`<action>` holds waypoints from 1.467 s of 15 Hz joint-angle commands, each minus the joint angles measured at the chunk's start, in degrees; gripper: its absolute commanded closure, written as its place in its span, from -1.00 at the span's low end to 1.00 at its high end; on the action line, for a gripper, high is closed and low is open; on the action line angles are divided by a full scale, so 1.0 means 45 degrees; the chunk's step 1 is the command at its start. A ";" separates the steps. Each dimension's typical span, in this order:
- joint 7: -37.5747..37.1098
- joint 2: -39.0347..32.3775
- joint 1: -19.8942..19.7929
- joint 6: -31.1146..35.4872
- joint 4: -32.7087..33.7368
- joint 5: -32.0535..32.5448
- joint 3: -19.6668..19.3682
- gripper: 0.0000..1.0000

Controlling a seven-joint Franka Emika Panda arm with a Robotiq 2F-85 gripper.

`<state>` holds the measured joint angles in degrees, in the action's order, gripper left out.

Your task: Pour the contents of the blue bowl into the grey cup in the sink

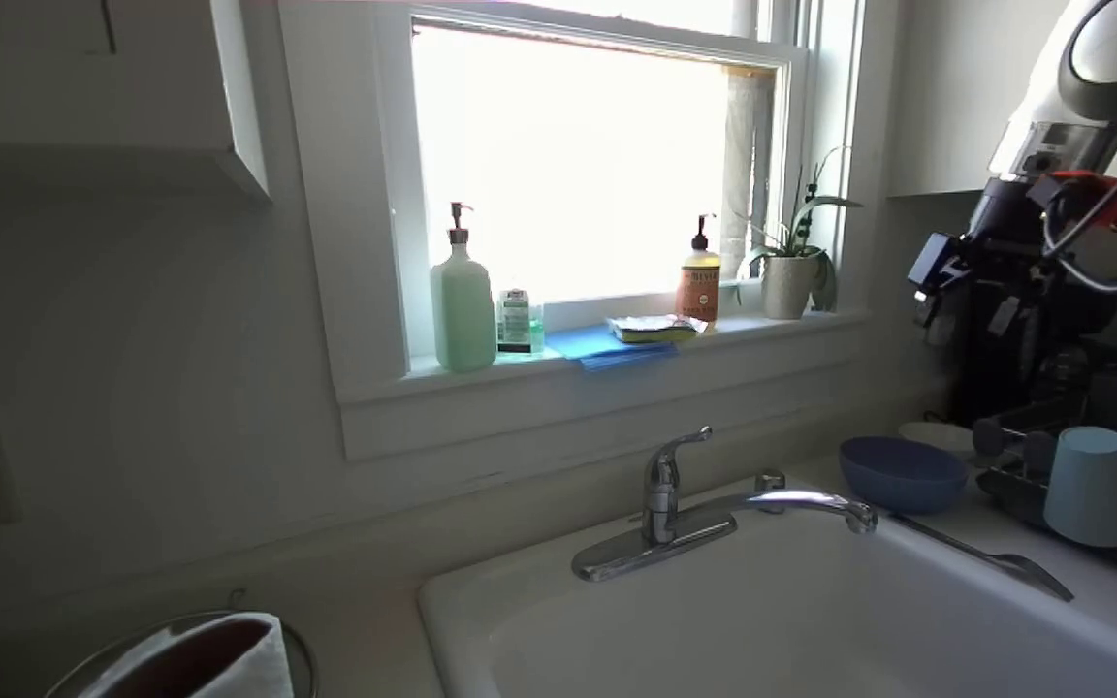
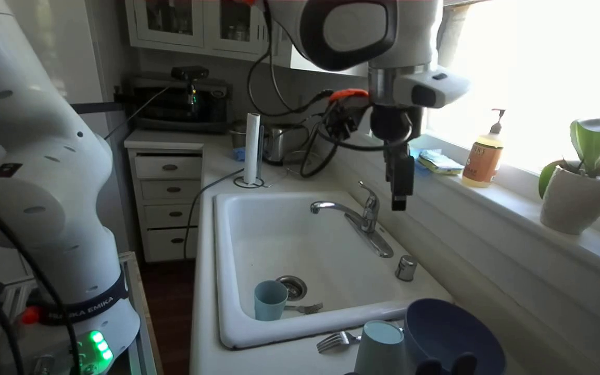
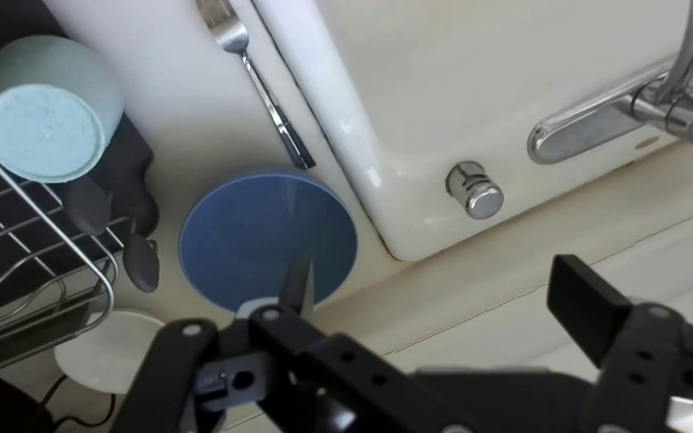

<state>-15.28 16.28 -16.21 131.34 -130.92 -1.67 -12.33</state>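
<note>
Hovering up there, jaws apart, the black pincer (image 3: 432, 276) hangs higher than the round blue bowl (image 3: 262, 231); a pale blue-grey cup (image 2: 270, 304) stands in the white rectangular sink (image 2: 300, 237).

It's a kitchen, no question: white sink (image 2: 289, 234) and chrome faucet (image 2: 371, 213) in both exterior views! Drawers (image 2: 157, 189) and glass-fronted cabinets (image 2: 207, 25) stand far left in an exterior view, and there's a dish rack (image 3: 40, 210), left, in the wrist view.
</note>
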 commanded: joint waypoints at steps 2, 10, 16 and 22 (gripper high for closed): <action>0.0419 -0.2875 0.0084 0.0569 0.2171 -0.1833 -0.0825 -1.00; -0.0012 -0.3431 0.0016 0.0681 0.2594 -0.1601 -0.0775 -1.00; 0.1252 -0.4855 -0.0134 0.0785 0.3296 -0.3120 -0.0908 -1.00; 0.3540 -0.7249 -0.0677 0.0868 0.4863 -0.4883 -0.0595 -1.00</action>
<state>-4.27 -10.16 -17.42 135.71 -114.89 -20.14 -16.24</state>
